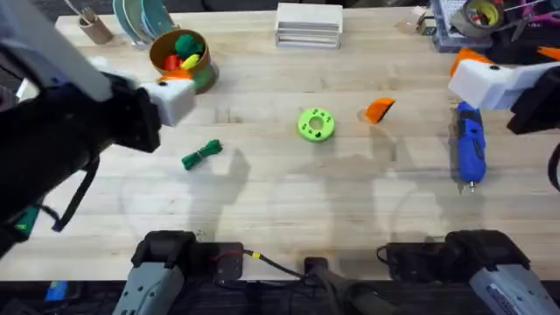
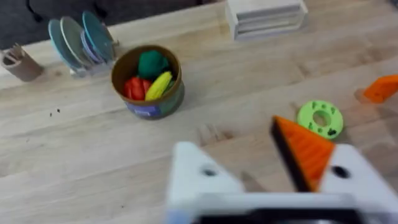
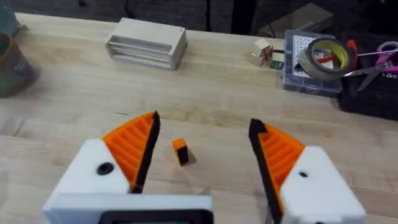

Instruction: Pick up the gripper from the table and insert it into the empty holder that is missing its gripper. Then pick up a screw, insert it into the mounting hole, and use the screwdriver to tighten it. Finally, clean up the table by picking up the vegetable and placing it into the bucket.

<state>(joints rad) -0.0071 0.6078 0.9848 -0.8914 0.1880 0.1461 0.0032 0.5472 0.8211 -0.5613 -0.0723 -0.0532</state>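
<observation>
The loose orange gripper [image 1: 379, 109] [image 2: 380, 88] lies on the table right of centre. My left gripper [image 1: 171, 87] [image 2: 233, 146] hovers open beside the bucket [image 1: 181, 57] [image 2: 148, 81]. One of its white finger blocks is the empty holder [image 2: 196, 174] with no orange tip; the other finger carries an orange pad [image 2: 305, 152]. The dark green vegetable [image 1: 202, 154] rests on the table below the left gripper. At the right, the blue screwdriver [image 1: 469, 149] lies lengthwise. Above it, my right gripper [image 1: 468, 70] [image 3: 202, 127] is open with both orange pads on and nothing held.
A lime-green disc with holes [image 1: 316, 123] [image 2: 319, 118] sits mid-table. The bucket holds toy food. A slatted wooden box [image 1: 308, 24] [image 3: 147, 43] and a tape roll on a tray [image 3: 323, 56] stand at the back. A small orange-and-black piece [image 3: 180, 151] lies ahead of the right gripper.
</observation>
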